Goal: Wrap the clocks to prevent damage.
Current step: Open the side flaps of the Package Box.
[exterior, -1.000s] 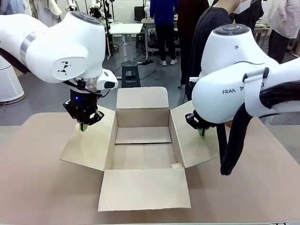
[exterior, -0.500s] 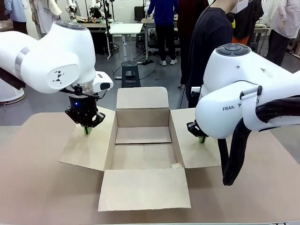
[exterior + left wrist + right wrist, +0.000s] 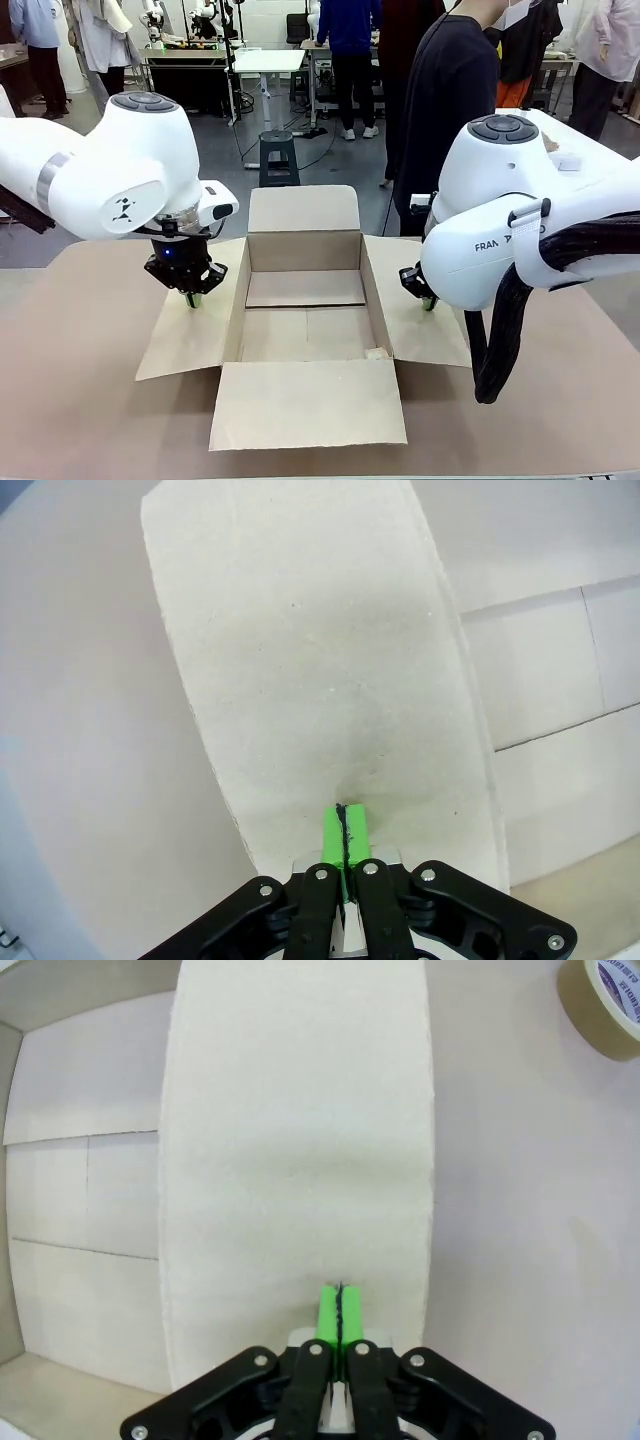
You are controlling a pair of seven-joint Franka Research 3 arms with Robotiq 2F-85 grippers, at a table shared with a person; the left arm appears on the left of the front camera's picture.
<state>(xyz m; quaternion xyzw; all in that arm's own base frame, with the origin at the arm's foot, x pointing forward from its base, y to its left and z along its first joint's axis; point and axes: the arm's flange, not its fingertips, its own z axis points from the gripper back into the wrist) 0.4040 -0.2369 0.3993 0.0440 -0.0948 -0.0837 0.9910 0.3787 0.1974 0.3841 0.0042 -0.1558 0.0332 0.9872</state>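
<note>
Both arms had dropped lower since a second ago, pressing the side flaps of the open cardboard box point(image 3: 305, 335) at mid-table further down. Pointing straight down, the left gripper point(image 3: 190, 298), pads pressed together, touched the left flap point(image 3: 195, 345). The right gripper point(image 3: 429, 303), likewise closed, touched the right flap point(image 3: 425, 335).

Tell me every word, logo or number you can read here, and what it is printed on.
"FRAN": on the right arm, in dark letters on its white casing; the rest of the word is hidden.
Black emblem, no letters: on the left arm.
Blue print on the tape roll: cut off and too blurred to read.
Cardboard box: no print to be seen.
</note>
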